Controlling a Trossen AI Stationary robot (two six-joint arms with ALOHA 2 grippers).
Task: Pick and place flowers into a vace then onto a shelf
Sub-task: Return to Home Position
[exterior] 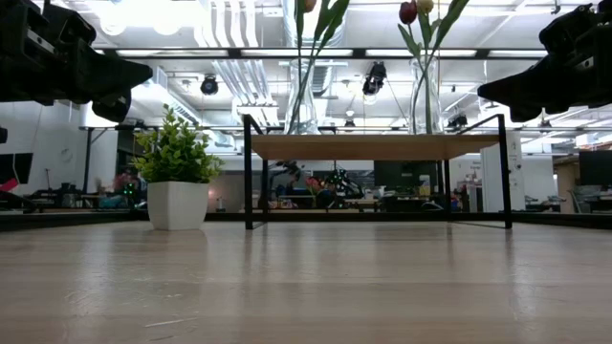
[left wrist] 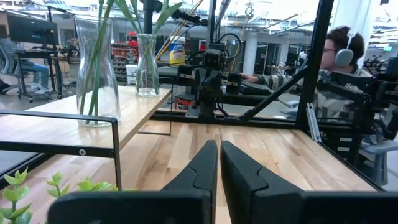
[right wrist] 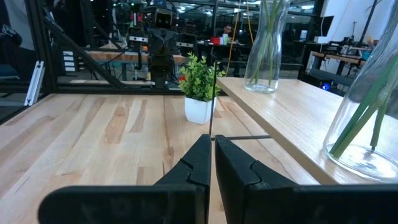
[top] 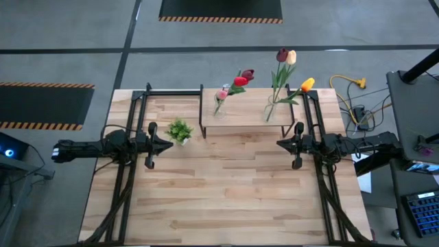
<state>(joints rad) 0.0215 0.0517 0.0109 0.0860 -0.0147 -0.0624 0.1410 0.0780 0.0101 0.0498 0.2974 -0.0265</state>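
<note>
Where the low light-wood shelf on thin black metal legs [top: 243,116] is set at the far edge of the large wood-plank tabletop [top: 226,199], two clear glass vases are seen standing upright on its board, well apart. The vase nearer the left arm [top: 219,105] is filled with long-stemmed artificial tulips with red, pink and dark maroon heads [top: 239,80]. The vase nearer the right arm [top: 271,110] is filled with tulips with maroon, peach and yellow heads [top: 282,54]. A small bushy green plant in a white pot [top: 180,130] is placed on the tabletop just beside the shelf's left end. The left gripper [top: 169,144] is held above the table near the plant, pointed toward the centre, its jaws drawn together to a thin slit with nothing between them. The right gripper [top: 278,144] is held opposite it, near the shelf's right front leg, its jaws likewise pressed almost together and empty.
</note>
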